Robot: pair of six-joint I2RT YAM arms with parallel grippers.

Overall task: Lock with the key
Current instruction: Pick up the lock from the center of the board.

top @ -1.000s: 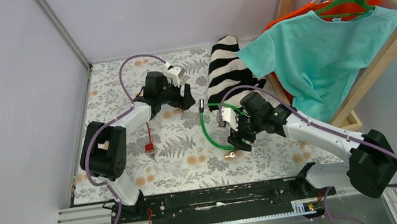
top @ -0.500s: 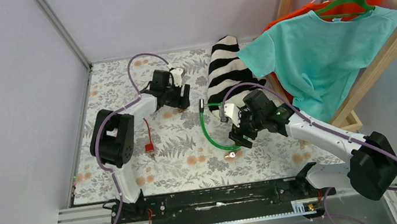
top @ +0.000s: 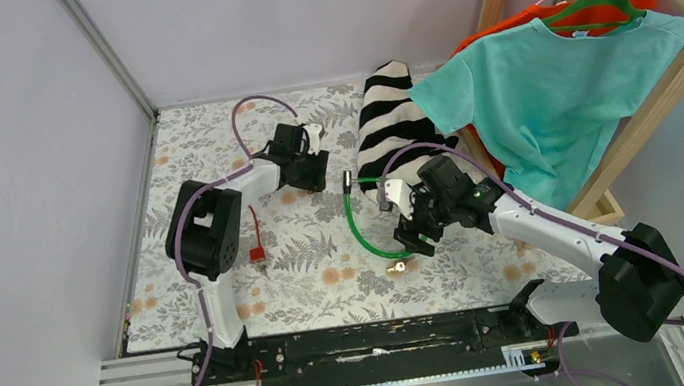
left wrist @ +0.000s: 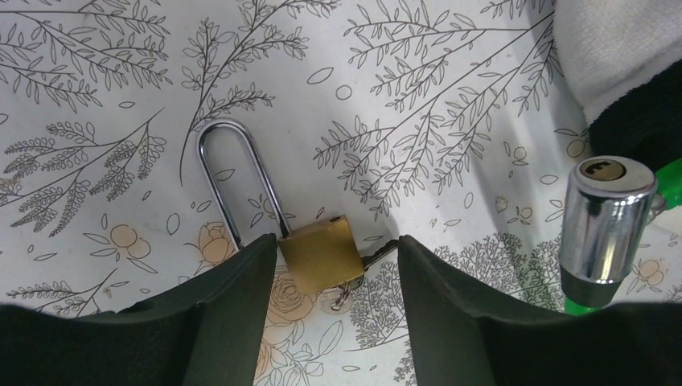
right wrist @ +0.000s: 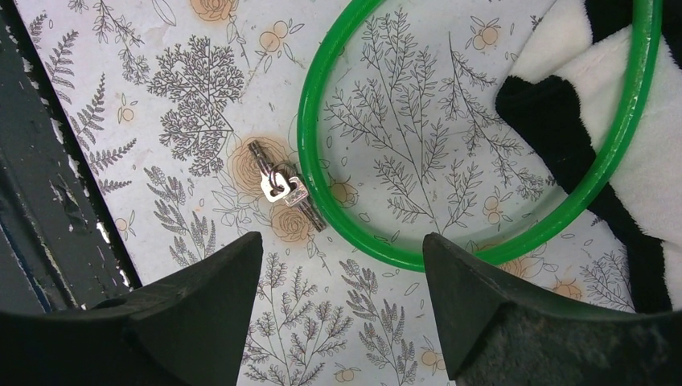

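Note:
A brass padlock [left wrist: 320,256] with a long open steel shackle [left wrist: 228,173] lies on the flowered mat, with a key and ring at its base. My left gripper [left wrist: 336,245] is open and straddles the padlock body, its left finger touching a corner. In the top view the left gripper [top: 304,168] covers the padlock. A small bunch of keys [right wrist: 278,186] lies next to a green cable lock [right wrist: 354,233]. My right gripper [right wrist: 342,241] is open and empty just above them, and it shows in the top view [top: 415,240] near the keys [top: 395,268].
The green cable's chrome lock head [left wrist: 605,221] stands right of the padlock. A black-and-white striped cloth [top: 388,121] lies at the back of the mat. A wooden rack with a teal shirt [top: 548,103] stands at the right. A red padlock [top: 257,253] lies mid-left.
My left arm's elbow has swung right and its gripper has shifted slightly right over the padlock. My right gripper has drawn back a little from the keys.

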